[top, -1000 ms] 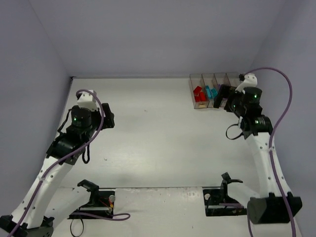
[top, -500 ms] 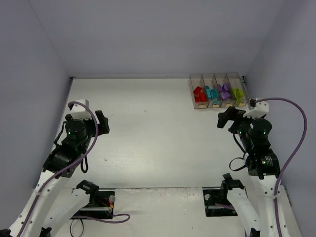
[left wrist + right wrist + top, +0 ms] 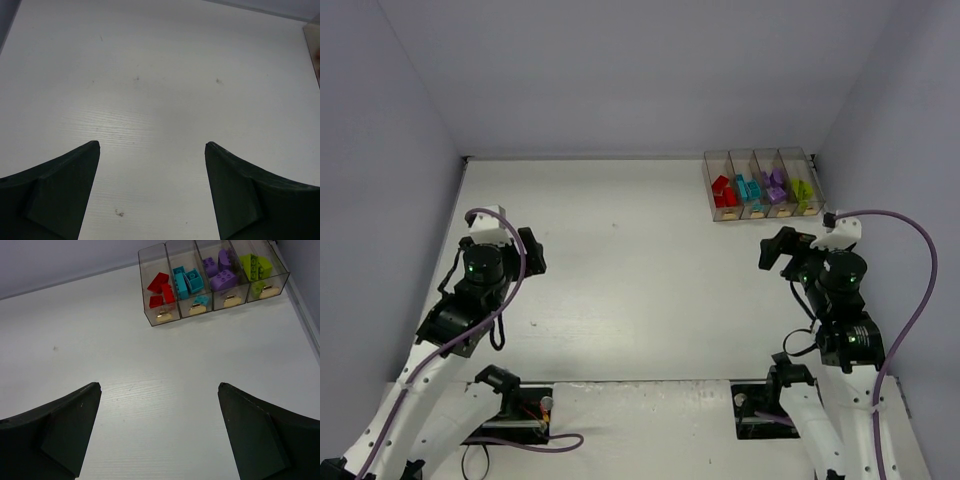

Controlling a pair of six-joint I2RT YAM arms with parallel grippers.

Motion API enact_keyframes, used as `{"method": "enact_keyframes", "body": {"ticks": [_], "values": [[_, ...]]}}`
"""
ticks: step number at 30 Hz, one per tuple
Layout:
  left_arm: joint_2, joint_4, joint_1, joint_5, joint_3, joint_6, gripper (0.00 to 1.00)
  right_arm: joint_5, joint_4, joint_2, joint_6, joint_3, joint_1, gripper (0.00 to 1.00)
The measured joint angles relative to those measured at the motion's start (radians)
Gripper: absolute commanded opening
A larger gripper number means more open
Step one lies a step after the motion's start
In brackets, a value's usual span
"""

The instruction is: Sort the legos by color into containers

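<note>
Four clear containers (image 3: 761, 160) stand in a row at the back right of the table, also in the right wrist view (image 3: 150, 260). They hold the legos by colour: red (image 3: 161, 289), teal (image 3: 189, 281), purple (image 3: 222, 271) and lime green (image 3: 255, 267). In the top view they show as red (image 3: 724, 191), teal (image 3: 749, 188), purple (image 3: 776, 187) and green (image 3: 802, 190). My right gripper (image 3: 159, 386) is open and empty, well in front of the bins (image 3: 776, 250). My left gripper (image 3: 152, 145) is open and empty over bare table at the left (image 3: 533, 252).
The white table (image 3: 630, 270) ends at grey walls at the back and sides. The containers' left edge just shows at the right edge of the left wrist view (image 3: 315, 45). Both arm bases with cables sit at the near edge.
My right arm has pulled back from the containers toward its base, uncovering the purple and green bins. My left arm has also drawn back toward the near left.
</note>
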Motion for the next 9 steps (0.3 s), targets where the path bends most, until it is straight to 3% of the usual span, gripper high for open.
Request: {"method": "enact_keyframes", "body": {"ticks": [9], "values": [[0.005, 0.019, 0.0, -0.001, -0.008, -0.035, 0.79, 0.0, 0.0, -0.003, -0.001, -0.001, 0.018, 1.0]]}}
